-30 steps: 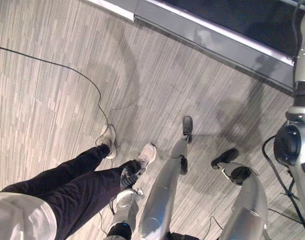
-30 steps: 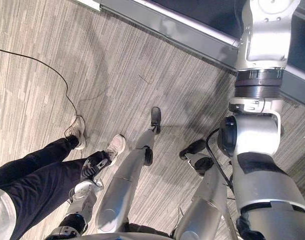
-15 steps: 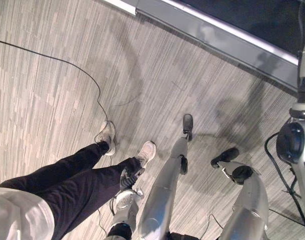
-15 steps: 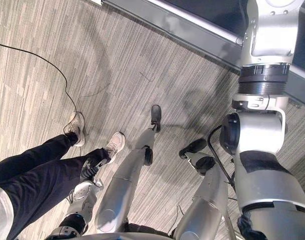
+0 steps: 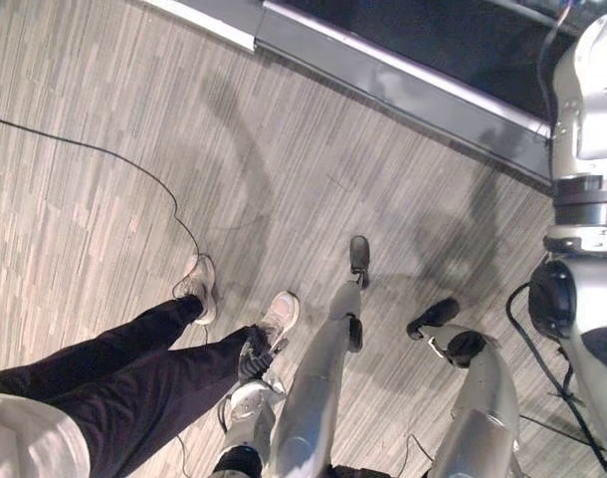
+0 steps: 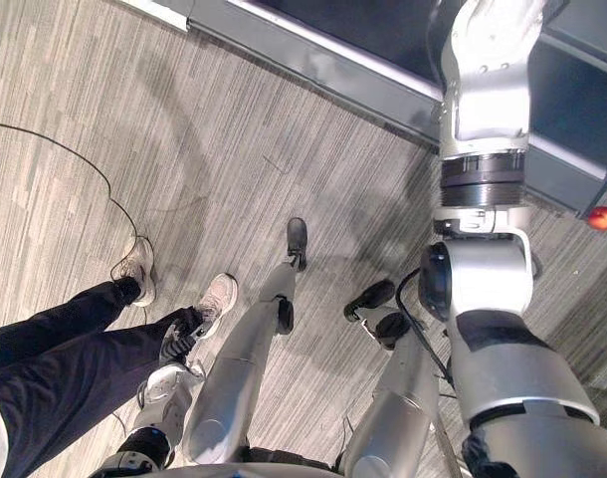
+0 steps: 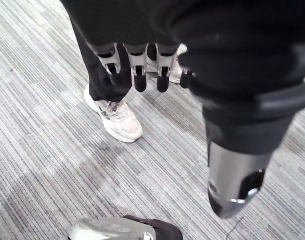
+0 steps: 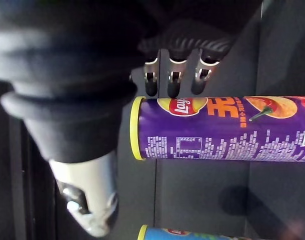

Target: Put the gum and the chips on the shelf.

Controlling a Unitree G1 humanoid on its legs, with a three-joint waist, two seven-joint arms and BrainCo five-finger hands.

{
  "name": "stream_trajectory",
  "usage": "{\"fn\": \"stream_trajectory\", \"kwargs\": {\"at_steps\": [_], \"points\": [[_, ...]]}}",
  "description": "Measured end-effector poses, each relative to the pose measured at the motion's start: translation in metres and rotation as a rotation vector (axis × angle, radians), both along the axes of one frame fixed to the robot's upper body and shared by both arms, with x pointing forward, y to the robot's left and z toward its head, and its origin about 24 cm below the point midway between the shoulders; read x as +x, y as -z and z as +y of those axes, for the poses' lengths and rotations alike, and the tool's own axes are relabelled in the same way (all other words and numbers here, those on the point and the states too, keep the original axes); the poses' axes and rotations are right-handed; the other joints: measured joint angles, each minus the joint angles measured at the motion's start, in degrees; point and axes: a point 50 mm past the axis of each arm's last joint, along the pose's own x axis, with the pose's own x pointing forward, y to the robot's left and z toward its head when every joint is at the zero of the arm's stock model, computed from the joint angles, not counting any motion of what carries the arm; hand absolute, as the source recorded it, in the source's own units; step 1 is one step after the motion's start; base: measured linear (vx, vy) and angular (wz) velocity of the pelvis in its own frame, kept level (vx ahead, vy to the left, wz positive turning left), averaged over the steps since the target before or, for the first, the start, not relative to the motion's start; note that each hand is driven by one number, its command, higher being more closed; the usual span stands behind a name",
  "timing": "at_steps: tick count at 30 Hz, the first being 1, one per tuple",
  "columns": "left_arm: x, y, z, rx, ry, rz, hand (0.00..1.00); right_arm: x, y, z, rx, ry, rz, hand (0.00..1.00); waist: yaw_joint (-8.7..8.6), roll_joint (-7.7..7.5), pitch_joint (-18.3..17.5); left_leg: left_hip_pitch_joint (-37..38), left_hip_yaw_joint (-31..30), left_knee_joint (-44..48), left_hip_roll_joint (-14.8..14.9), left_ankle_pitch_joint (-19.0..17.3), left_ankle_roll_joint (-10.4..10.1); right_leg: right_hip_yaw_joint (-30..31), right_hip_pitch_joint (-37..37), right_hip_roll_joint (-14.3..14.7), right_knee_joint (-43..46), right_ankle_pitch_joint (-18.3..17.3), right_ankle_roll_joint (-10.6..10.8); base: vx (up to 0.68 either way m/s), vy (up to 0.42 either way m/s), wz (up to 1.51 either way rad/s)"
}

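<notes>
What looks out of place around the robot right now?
A person's legs stand right beside the left hand, one shoe just past it: likely too near for arm moves. The purple chips can by the right hand looks undamaged.

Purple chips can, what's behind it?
Dark shelf wall shows behind the purple chips can, with a blue can nearby. The bit of wall straight behind it is covered.

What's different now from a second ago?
Mostly the whole view shifted. The raised right arm tilted slightly toward the robot's left. The left hand still hangs open beside the person's black trouser leg, and the pale shoes stayed put. The right hand is open next to the purple chips tube with a yellow rim.
</notes>
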Motion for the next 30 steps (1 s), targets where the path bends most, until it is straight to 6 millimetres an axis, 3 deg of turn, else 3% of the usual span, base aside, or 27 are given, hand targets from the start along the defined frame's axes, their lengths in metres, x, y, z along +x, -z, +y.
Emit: {"fn": "stream_trajectory", "kwargs": {"at_steps": [6,14,19,23,30], "points": [[-0.001,0.001,-0.001,-0.001,0.001,0.009,0.0,0.017,0.037,0.014,0.023,-0.055,0.107,0.0,-0.21,-0.41,-0.3,3.6,0.0,0.0,0.5,-0.4,-0.5,-0.1,3.9,0.9,-1.3,0.0,0.0,-0.03,-0.09,-0.07],[-0.001,0.002,-0.001,0.003,0.01,0.017,0.0,0.023,0.048,0.018,0.045,-0.076,0.146,0.0,-0.29,-0.44,-0.3,8.0,0.1,-0.2,0.6,-0.9,-0.8,-0.2,8.6,1.3,-2.3,0.0,0.1,-0.01,-0.083,-0.04],[-0.005,0.006,-0.002,0.001,0.016,0.05,0.0,0.029,0.057,0.015,0.058,-0.071,0.186,0.0,-1.4,-0.58,-0.4,10.8,0.1,-0.2,0.6,-1.1,-1.0,-0.3,11.3,1.4,-2.8,-0.1,0.6,-0.02,-0.08,-0.04],[-0.008,0.009,-0.003,0.005,0.028,0.07,0.0,0.034,0.078,0.006,0.097,-0.061,0.24,0.0,-1.45,-1.24,-0.9,13.1,1.2,-0.3,1.2,-1.7,-1.0,0.3,13.4,2.2,-4.4,0.3,1.3,-0.01,-0.079,-0.16],[-0.007,0.009,-0.004,0.033,0.058,0.074,0.0,0.035,0.09,0.011,0.115,-0.082,0.264,0.0,-1.79,-1.7,-1.3,17.0,1.8,-0.4,1.5,-2.5,-0.9,0.4,17.2,2.7,-5.7,0.8,1.4,0.03,-0.101,-0.11]]}}
